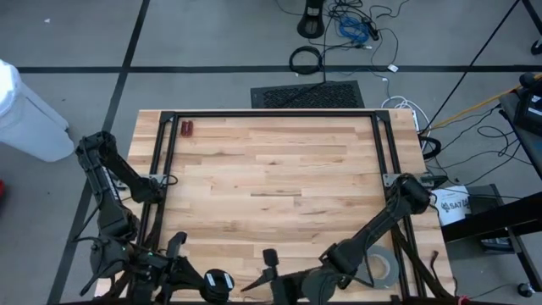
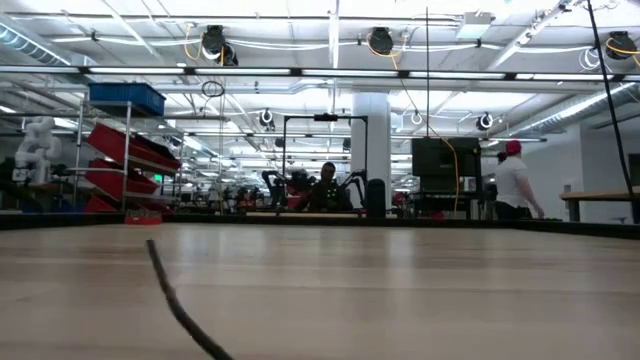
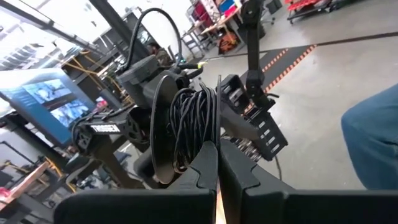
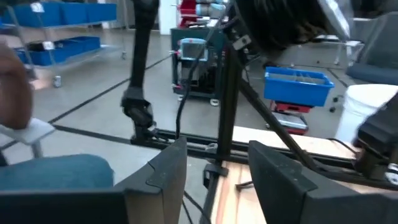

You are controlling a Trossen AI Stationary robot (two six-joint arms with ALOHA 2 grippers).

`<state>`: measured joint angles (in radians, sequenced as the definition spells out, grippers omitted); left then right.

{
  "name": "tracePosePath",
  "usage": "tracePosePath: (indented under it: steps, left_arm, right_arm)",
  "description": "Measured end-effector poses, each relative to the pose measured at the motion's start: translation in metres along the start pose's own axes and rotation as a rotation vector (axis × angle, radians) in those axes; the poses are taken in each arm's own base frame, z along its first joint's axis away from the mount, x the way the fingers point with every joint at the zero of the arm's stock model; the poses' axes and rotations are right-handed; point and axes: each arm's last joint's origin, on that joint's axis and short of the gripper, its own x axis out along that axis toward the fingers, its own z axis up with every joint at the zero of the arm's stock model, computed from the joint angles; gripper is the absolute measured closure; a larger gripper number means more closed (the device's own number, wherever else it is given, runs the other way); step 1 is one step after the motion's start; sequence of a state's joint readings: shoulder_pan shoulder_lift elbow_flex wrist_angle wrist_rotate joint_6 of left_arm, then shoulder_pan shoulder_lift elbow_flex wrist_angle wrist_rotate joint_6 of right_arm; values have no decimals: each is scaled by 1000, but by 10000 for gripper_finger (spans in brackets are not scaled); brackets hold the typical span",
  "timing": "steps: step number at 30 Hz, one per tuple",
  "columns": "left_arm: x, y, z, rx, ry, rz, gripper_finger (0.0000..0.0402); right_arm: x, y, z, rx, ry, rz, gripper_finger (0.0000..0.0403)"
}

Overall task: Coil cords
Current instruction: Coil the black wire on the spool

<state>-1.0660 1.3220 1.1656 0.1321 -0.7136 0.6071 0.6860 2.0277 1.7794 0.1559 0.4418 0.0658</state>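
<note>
The cords are a small round black bundle (image 1: pixel 218 284) at the table's near edge. In the left wrist view it shows as thin black cord wound on a dark disc (image 3: pixel 189 124). My left gripper (image 1: pixel 201 280) (image 3: pixel 217 171) is shut on it. My right gripper (image 1: pixel 271 275) stands just right of the bundle, pointing toward it. Its fingers (image 4: pixel 214 174) are open with nothing between them. Its dark body (image 3: pixel 252 121) shows right behind the bundle in the left wrist view. My left gripper pinches the bundle's rim (image 3: pixel 200 160) between its two shut fingers. The fingers come level from the table's left side. The bundle stands on edge beyond the fingertips, its strands wound close. It does not show on the table top in the low view.
A grey tape roll (image 1: pixel 381 267) lies at the near right. A small red thing (image 1: pixel 186 129) lies at the far left corner. A black frame (image 1: pixel 271 113) runs around the wooden top. A thin dark line (image 2: pixel 180 310) crosses the near table. A person's blue-clad leg (image 3: pixel 373 143) is close by.
</note>
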Motion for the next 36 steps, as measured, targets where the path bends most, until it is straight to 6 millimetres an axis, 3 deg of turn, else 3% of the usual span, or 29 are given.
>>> tracePosePath:
  steps: [23, 27, 33, 36]
  left_arm:
    - [3, 2, -7, 2, 68, 26, 400]
    - [5, 4, -10, -3, 82, 35, 400]
    - [5, 4, -10, -6, 84, 34, 400]
    - [5, 3, -9, -11, 66, 12, 400]
  right_arm:
    - [15, -12, -5, 42, -38, 144, 263]
    - [15, -12, -4, 29, -43, 144, 295]
    - [15, -12, -5, 9, -38, 140, 388]
    - [15, -12, -5, -5, -33, 139, 394]
